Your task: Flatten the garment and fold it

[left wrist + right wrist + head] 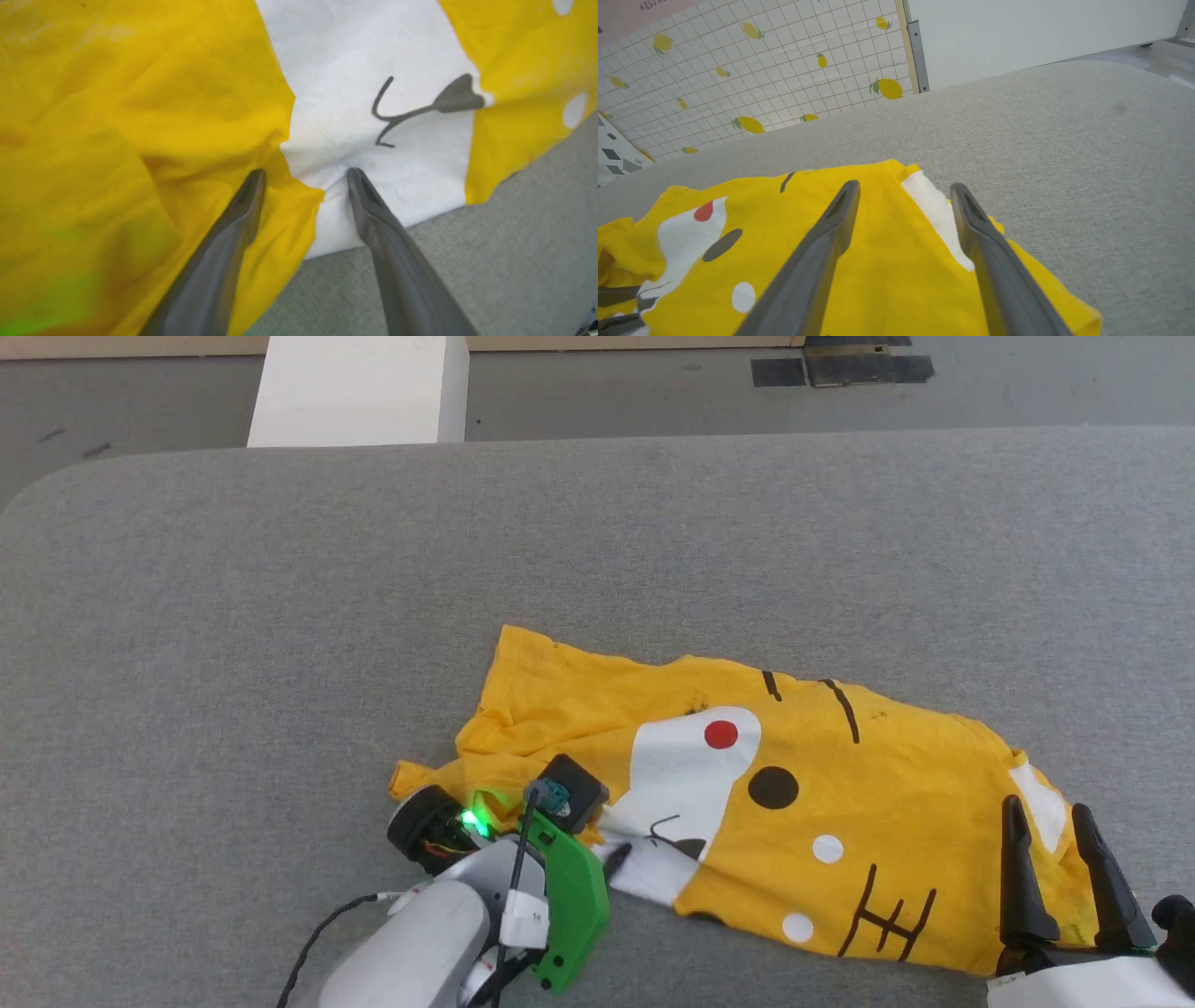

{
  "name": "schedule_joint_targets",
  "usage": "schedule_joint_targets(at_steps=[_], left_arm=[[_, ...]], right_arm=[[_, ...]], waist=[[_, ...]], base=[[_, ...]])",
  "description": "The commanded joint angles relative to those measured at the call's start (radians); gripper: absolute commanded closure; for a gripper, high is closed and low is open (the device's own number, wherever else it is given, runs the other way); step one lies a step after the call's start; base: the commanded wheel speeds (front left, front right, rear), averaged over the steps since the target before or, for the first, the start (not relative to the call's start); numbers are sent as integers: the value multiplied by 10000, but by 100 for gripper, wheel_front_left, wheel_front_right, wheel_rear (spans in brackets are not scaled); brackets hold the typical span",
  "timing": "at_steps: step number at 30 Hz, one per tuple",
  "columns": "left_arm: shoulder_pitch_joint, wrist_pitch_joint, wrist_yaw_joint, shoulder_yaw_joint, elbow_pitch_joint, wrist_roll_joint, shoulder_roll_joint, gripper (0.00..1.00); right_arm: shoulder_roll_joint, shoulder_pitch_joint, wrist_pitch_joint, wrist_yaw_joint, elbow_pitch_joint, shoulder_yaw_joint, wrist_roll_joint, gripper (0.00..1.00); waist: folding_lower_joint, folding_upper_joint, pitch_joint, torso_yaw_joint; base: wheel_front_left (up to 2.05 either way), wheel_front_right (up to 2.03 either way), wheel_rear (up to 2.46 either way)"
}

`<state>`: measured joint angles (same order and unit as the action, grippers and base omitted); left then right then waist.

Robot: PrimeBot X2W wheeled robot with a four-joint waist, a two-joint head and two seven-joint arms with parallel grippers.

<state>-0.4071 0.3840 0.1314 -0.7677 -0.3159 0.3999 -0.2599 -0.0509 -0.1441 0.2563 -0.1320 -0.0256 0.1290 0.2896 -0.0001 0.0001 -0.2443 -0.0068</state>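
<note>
Two end effectors: both at one shirt (887, 784) on a grey tabletop (280, 616).
Shirt: bright yellow, lying rumpled and partly spread near the robot's edge of the tabletop, right of centre.
Print: facing up, with white patches, a red dot, a black dot and black lines.
Shirt's ends: the left end is bunched into folds; the right end lies flatter.
Left end effector (306, 173): pointing down at the shirt's near left part, fingers well apart, tips pressing the cloth where yellow meets a white patch. The cloth puckers between them, and nothing is gripped.
Right end effector (1047, 807): at the shirt's right end, fingers wide apart over yellow cloth beside a white patch, holding nothing. The tips do not touch the cloth.
Beyond the tabletop: grey floor and a white block (359, 387).
</note>
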Motion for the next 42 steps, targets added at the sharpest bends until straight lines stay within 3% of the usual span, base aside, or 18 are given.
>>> schedule_joint_targets(at_steps=[1,7,17,23,26,29,31,32,33,42], left_arm=[[302,151,-12,-328,-650,40,50,100],[-192,-921,-52,187,-181,273,-172,100],[-2300,-1759,-293,1674,1881,-18,-1260,100],[-3405,-2555,-317,1831,821,-324,-1060,100],[-3675,-3295,-412,1813,-327,-519,-828,100],[-3629,-3202,-267,1517,-1472,-308,-541,100],[-3582,-3137,-183,1400,-2083,-44,-358,63],[-3579,-3188,-148,1332,-2329,44,-299,58],[-3580,-3252,-127,1298,-2503,118,-255,0],[-3645,-4441,-27,1137,-2880,875,121,0]], right_arm=[[7,132,55,13,-7,29,87,0],[7,64,55,13,-6,163,129,0],[7,87,55,13,93,30,295,0],[7,344,55,13,217,-134,278,0],[7,475,55,13,231,-293,290,0],[7,530,55,13,207,-370,315,0],[7,529,55,13,164,-391,323,0],[7,531,55,13,142,-391,325,0],[7,531,55,13,121,-381,324,0],[7,379,55,13,-113,-291,80,0]], waist=[[1,-1,63,-54],[1,-1,183,-56],[1,-1,-249,-426],[1,-1,-873,-881],[1,-1,-1096,-1111],[1,-1,-1200,-1218],[1,-1,-1222,-1237],[1,-1,-1223,-1233],[1,-1,-1209,-1214],[1,-1,-498,-468]], base=[[0,0,0],[0,0,0],[0,0,0],[0,0,0],[0,0,0],[0,0,0],[0,0,0],[0,0,0],[0,0,0],[0,0,0]])
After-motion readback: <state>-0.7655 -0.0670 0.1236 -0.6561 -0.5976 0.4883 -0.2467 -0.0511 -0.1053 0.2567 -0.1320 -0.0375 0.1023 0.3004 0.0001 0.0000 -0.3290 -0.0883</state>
